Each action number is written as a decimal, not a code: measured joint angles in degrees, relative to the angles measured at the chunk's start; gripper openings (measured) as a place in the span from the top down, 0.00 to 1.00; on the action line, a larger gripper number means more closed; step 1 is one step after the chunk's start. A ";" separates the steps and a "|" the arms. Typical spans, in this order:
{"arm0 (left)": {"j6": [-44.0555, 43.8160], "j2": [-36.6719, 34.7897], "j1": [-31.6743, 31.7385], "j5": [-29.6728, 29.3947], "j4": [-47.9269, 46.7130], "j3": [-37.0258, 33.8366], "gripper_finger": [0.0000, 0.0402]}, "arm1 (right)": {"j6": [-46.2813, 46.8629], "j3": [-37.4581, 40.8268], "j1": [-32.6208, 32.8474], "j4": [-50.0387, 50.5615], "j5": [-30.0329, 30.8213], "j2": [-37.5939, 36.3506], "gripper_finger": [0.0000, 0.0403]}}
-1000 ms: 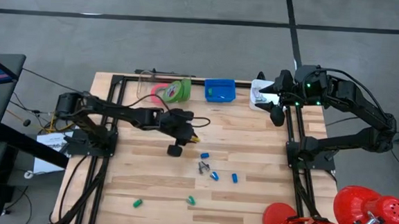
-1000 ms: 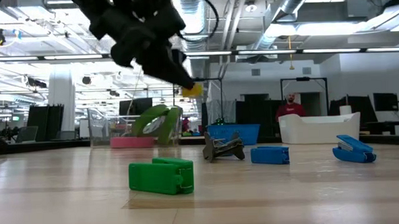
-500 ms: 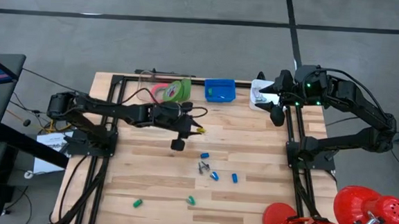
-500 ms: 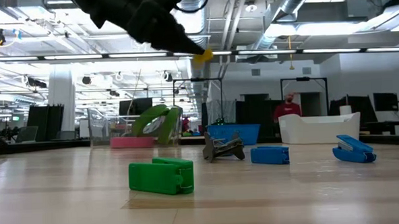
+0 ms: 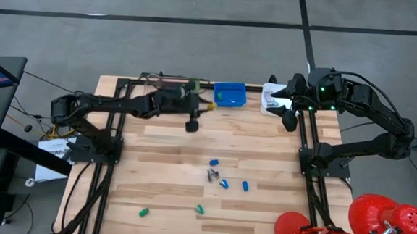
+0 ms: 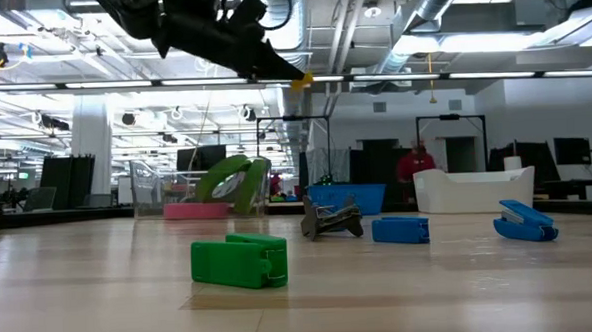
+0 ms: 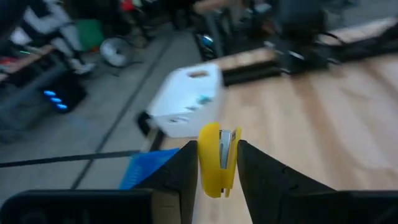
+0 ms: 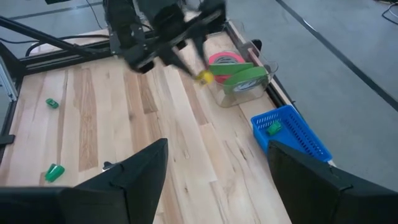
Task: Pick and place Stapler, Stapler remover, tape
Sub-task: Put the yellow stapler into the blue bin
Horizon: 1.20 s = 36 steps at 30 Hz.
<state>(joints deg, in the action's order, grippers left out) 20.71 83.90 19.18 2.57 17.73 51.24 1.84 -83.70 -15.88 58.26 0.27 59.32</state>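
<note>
the left gripper (image 5: pixel 208 107) had swung toward the blue basket (image 5: pixel 230 96), pinching a yellow stapler (image 7: pixel 218 157); the thin grip risked slipping.

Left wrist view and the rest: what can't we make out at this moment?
- Tape rolls: high view, left arm covers them.
- Yellow piece between the left gripper fingers: too small and blurred in the high view to say what it is.
- Right gripper: fingertips outside the low view.
- Blue basket: contents too small in the high view.

Tape rolls (image 8: pixel 235 70) in a clear box (image 8: pixel 249 87) — basket (image 5: pixel 229 95) beside it
</note>
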 joint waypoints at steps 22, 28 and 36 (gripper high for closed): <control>-0.14 6.17 11.90 5.25 20.44 0.13 0.75 | 6.14 0.00 -0.02 0.02 8.60 0.01 0.34; -0.63 10.45 12.03 7.40 21.87 3.92 0.75 | 8.29 0.00 -0.02 0.02 9.18 0.01 0.34; -0.67 17.06 12.33 7.68 21.87 9.05 0.75 | 8.29 0.00 0.02 0.02 9.23 0.01 0.34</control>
<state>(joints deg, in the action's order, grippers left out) 20.04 100.95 31.51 10.25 39.60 60.30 10.13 -83.70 -15.86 58.28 9.50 59.33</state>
